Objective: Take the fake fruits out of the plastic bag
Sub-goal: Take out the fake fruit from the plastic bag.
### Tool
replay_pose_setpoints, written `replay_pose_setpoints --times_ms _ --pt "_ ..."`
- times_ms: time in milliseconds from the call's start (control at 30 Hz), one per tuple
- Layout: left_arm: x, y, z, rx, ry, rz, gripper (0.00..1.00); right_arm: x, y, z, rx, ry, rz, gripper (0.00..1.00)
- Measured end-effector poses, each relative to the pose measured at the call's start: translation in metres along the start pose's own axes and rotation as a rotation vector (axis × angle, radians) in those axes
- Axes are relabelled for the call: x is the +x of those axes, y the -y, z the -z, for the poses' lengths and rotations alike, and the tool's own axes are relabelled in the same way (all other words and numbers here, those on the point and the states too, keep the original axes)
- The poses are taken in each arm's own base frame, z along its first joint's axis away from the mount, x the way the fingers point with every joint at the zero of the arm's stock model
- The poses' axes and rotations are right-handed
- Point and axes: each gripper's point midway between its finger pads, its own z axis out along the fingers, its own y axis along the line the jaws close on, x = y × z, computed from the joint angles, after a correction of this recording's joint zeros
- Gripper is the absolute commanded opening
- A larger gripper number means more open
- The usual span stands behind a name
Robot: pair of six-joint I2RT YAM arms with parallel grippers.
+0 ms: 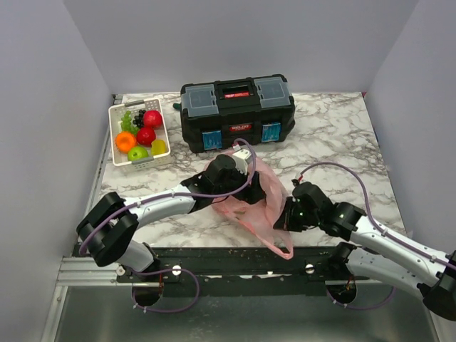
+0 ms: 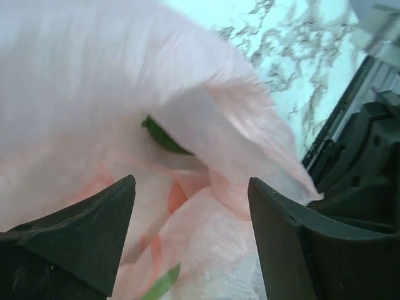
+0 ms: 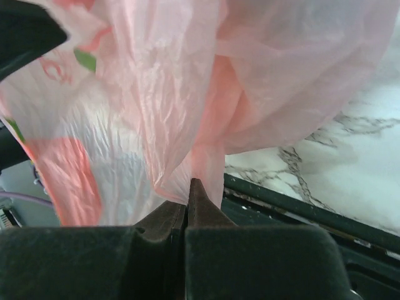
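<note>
Grey walls (image 1: 43, 107) enclose the marbled table (image 1: 335, 135) bearing the plastic bag (image 1: 267, 198).

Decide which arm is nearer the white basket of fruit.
Left. The left arm reaches over the plastic bag, to the right of the white basket, jaws open; the right arm sits farther right, jaws shut on the bag.

I log the plastic bag (image 1: 253, 196) as translucent pale pink with orange-red and green print patches. My fingers (image 2: 81, 244): matte black. The worktop (image 1: 335, 135): white marble, grey veining. At 12 o'clock, the toolbox (image 1: 235, 114): black, grey lid trays, red handle inset, blue latches. At 10 o'clock, the basket (image 1: 114, 112): white, holding an orange (image 1: 125, 141), red apple (image 1: 146, 135), green apple (image 1: 137, 152), yellow lemon (image 1: 158, 147), dark purple grapes (image 1: 139, 117).
</note>
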Motion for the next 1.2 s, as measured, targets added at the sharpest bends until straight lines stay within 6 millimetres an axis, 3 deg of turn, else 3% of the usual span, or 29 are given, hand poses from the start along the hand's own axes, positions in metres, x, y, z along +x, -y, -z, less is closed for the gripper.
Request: replay_pose_setpoints --times_ms 200,333,500,700,933,1200 --pt "-0.01 0.017 -0.015 0.051 0.012 -0.042 0.68 0.003 0.015 0.007 0.093 -0.006 -0.063 0.01" --pt "-0.004 0.017 -0.026 0.055 -0.007 -0.052 0.58 -0.008 0.017 0.018 0.124 0.05 -0.077 0.01" --pt "0.001 0.025 -0.029 0.075 0.009 -0.088 0.56 -0.018 0.017 0.026 0.142 0.101 -0.09 0.01" --pt "0.015 0.008 -0.037 0.01 0.0 -0.123 0.56 -0.019 0.018 0.027 0.148 0.105 -0.089 0.01" --pt "0.027 -0.015 -0.057 -0.083 -0.045 -0.112 0.66 -0.021 0.015 0.028 0.139 0.112 -0.088 0.01" --pt "0.021 -0.002 -0.068 -0.046 -0.033 -0.115 0.88 -0.023 0.013 0.028 0.132 0.116 -0.086 0.01"
